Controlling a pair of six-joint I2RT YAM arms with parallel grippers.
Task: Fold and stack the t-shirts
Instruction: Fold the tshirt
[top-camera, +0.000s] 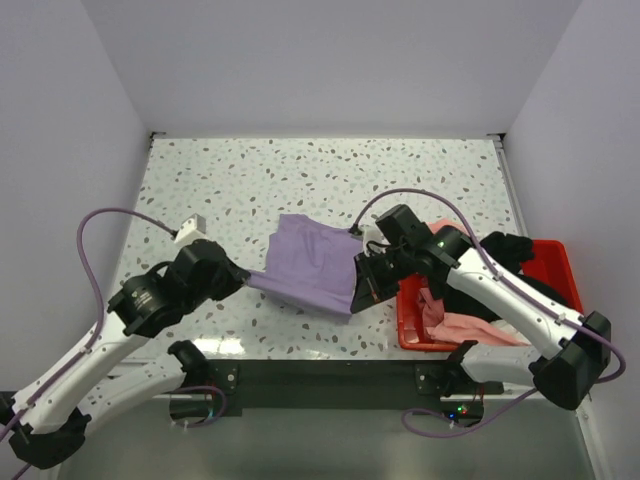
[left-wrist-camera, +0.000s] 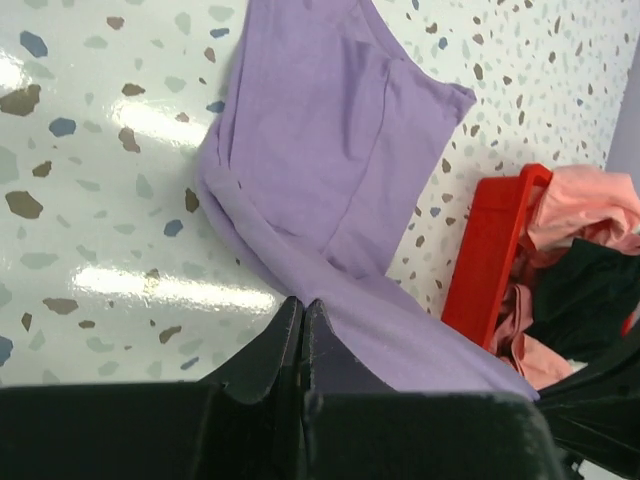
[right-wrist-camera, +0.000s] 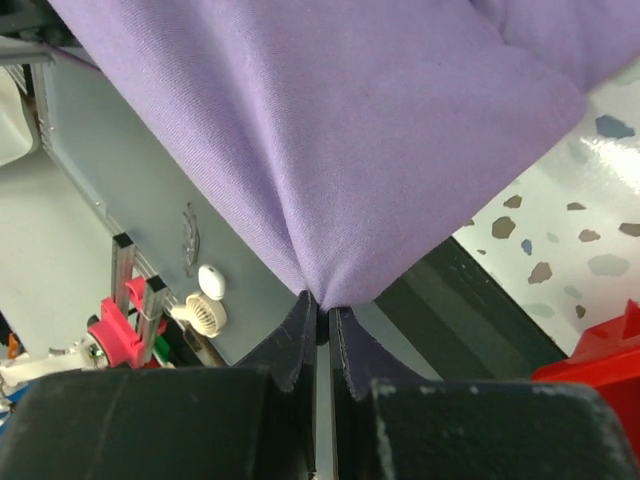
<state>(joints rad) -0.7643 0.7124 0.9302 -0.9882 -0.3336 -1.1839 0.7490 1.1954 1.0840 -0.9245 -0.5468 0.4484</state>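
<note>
The left hand is pressed together on the near left edge of the purple t-shirt, with the cloth running out from between its fingers up and to the right, away from the wrist. From there the t-shirt spreads over the desk, its far part lying flat beyond both hands and its near hem strung between them. So the long axis of the held edge runs side to side, from one hand across to the other. The right hand is clamped on the near right corner, and the cloth fans upward from its tips in a taut peak, so that corner looks lifted off the desk rather than resting on it. Neither arm is nearer, since each already has its own end. The coming move, I judge, turns on both hands carrying this near edge forward, away from the wrists, over the part lying flat. Past the right hand, on its outer side, a red bin holds a pink t-shirt and a black one, both waiting
</note>
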